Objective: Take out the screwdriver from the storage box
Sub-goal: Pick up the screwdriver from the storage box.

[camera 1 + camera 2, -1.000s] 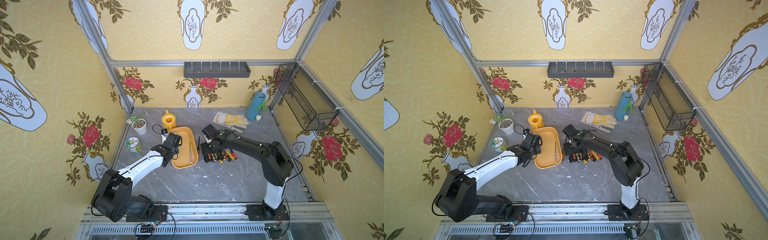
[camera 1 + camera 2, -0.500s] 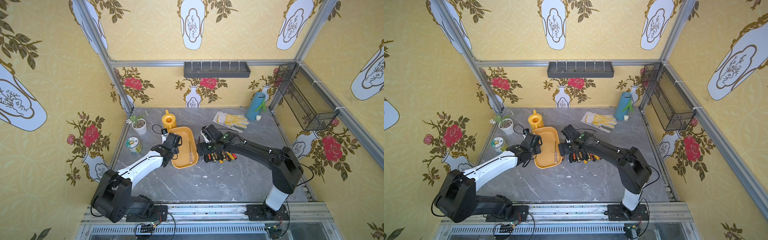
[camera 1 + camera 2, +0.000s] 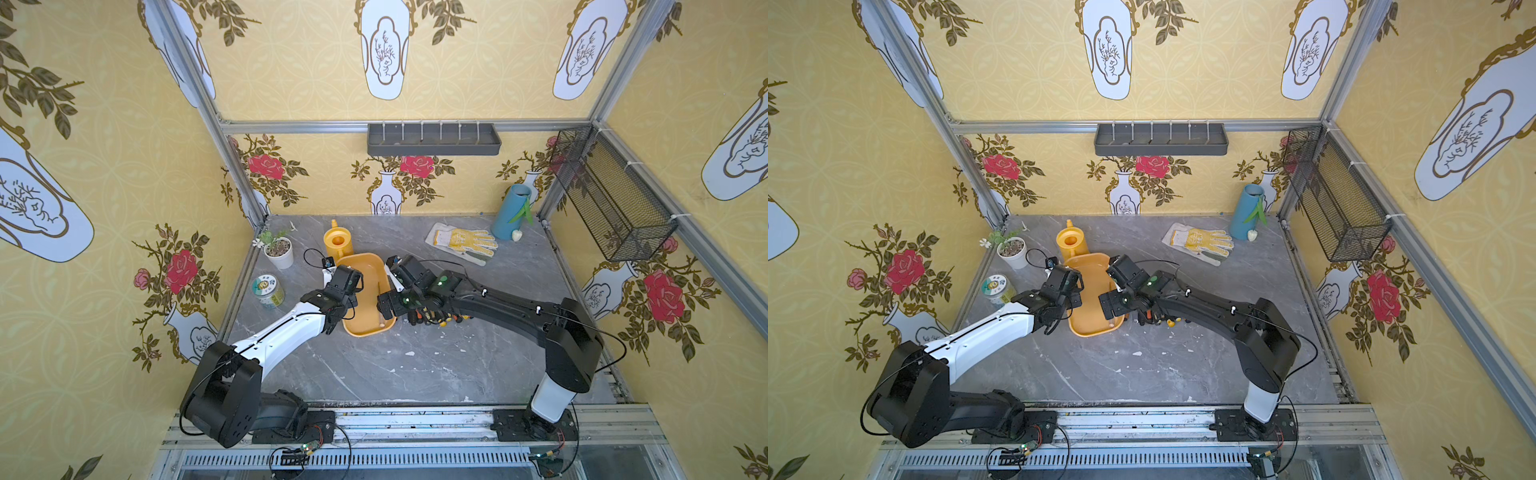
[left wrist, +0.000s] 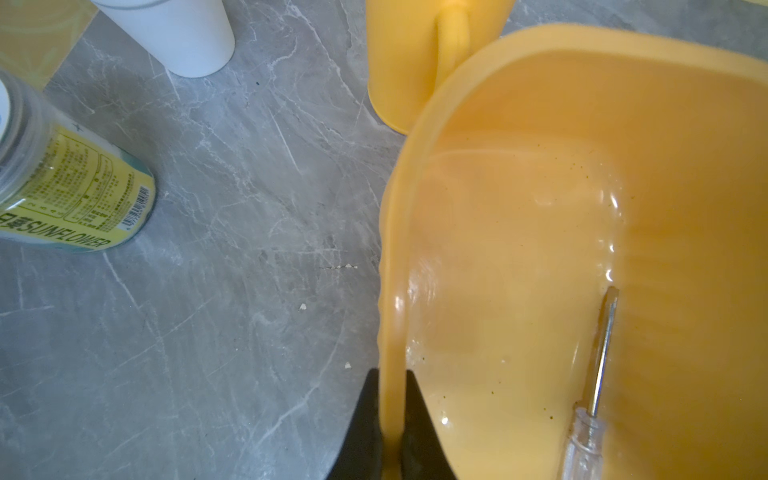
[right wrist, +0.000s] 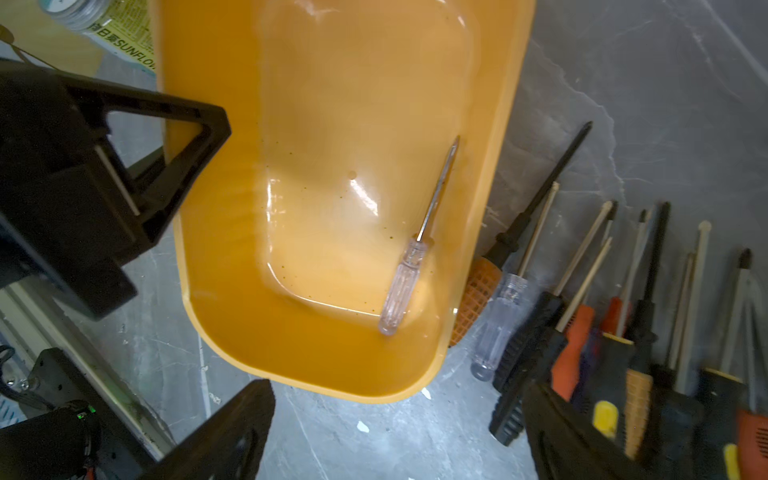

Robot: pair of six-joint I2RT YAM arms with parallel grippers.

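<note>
Two end effectors are positioned at the storage box [image 5: 216,266]. The box rests on the grey surface [image 3: 415,374], left of its centre, with its long axis running from the back edge toward the front edge. A yellow watering can [image 3: 338,245] stands just behind the box's far end.

Left end effector [image 4: 392,419]: clamped narrow on the box's long rim, on the side facing the left edge of the surface. One finger sits outside the wall and one inside.

Right end effector [image 5: 401,388]: jaws spread wide, holding nothing. It hangs above the end of the box nearest the front edge.

Screwdriver [image 5: 419,237]: lies flat on the box floor, close along the long wall that faces the right edge of the surface. Its clear handle points toward the front edge and its metal tip toward the back edge. In the right wrist view the handle lies just beyond the open fingers, in line with the gap between them and apart from both.

Loose tools [image 5: 602,332] lie in a row on the surface just outside that same wall.
</note>
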